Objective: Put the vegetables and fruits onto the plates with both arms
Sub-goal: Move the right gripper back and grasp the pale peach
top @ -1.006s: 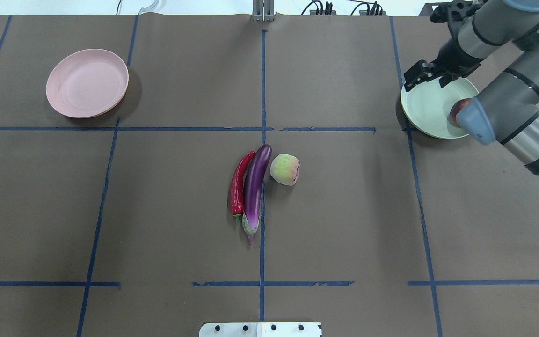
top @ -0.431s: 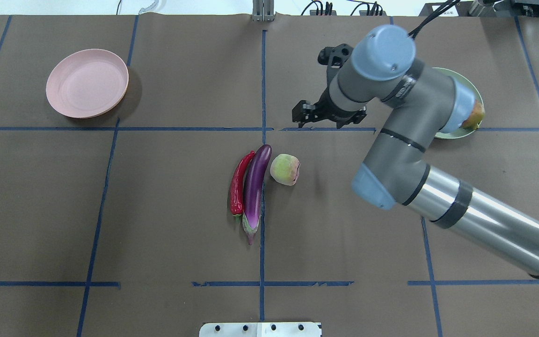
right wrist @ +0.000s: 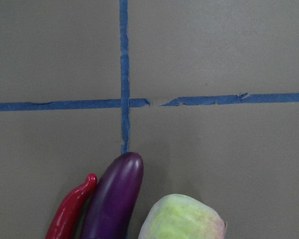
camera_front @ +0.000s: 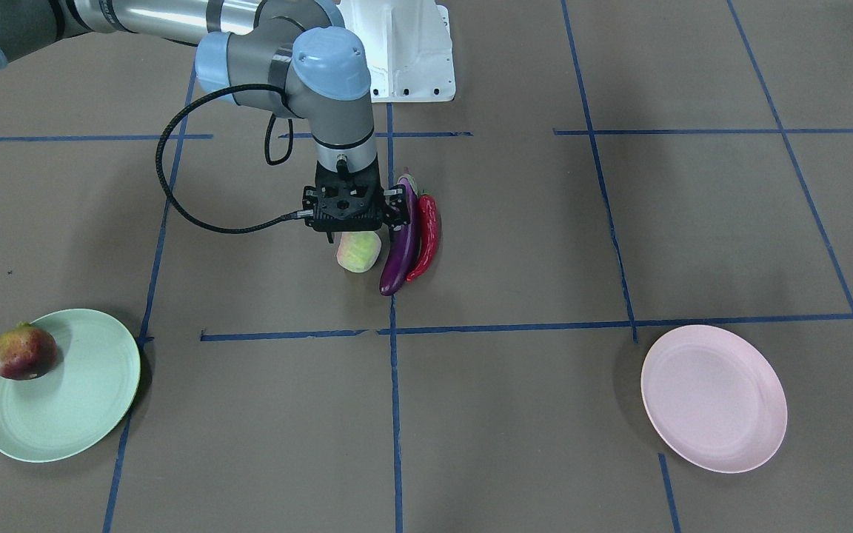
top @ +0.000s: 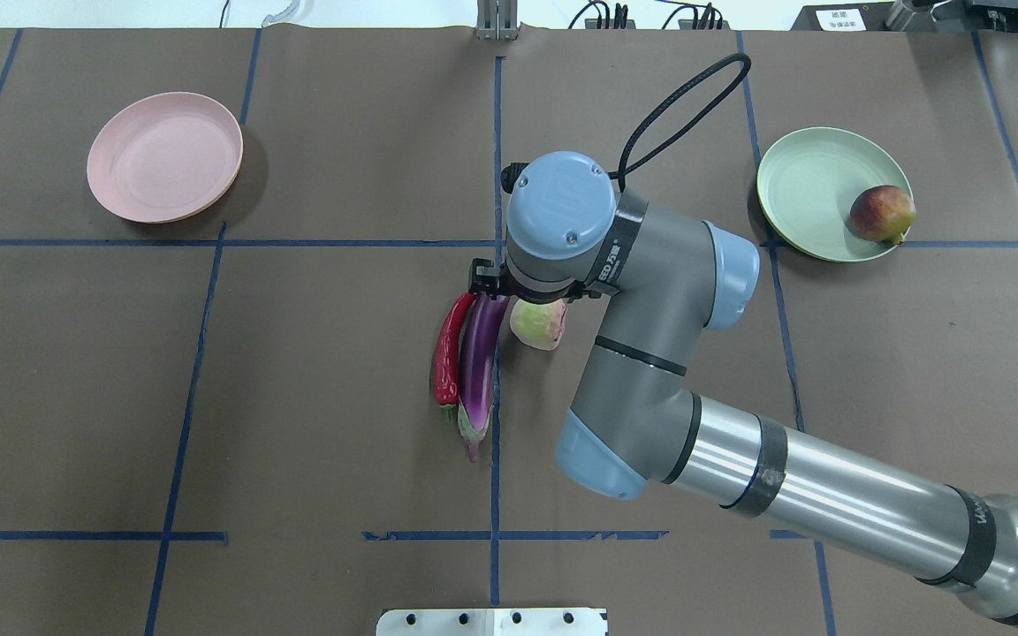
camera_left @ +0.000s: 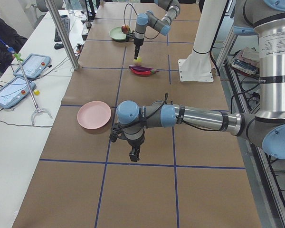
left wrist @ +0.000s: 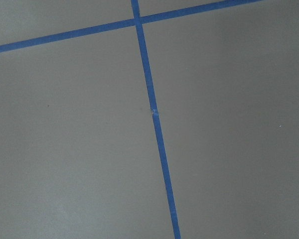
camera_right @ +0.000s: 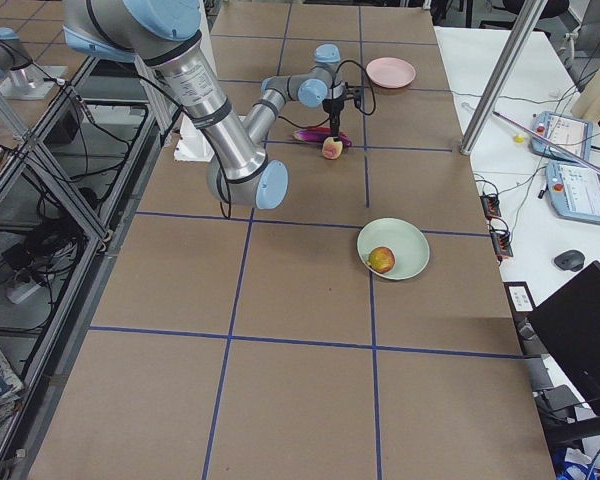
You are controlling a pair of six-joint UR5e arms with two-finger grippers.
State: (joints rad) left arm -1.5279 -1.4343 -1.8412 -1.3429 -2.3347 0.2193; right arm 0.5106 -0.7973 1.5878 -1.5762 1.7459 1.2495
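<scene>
The purple eggplant (top: 478,371) and the red chili (top: 449,353) lie side by side at mid-table, with the pale green-pink peach (top: 540,325) just to their right. My right gripper (camera_front: 356,235) hangs straight down over the peach (camera_front: 358,253), open, its fingers still above the fruit's top. The pomegranate-like fruit (top: 882,213) sits on the mint green plate (top: 801,190). The pink plate (top: 164,168) holds nothing. My left gripper (camera_left: 133,154) shows only in the exterior left view, low over bare table near the pink plate; I cannot tell whether it is open.
The right arm's elbow and forearm (top: 739,477) stretch across the right half of the table. Blue tape lines grid the brown surface. The white base block (camera_front: 404,52) stands at the robot's side. An operator sits by tablets at a side table (camera_left: 19,80).
My right arm has swung left from the green plate to mid-table and now hangs over the peach. The pomegranate-like fruit stays on the green plate. The vegetables have not moved.
</scene>
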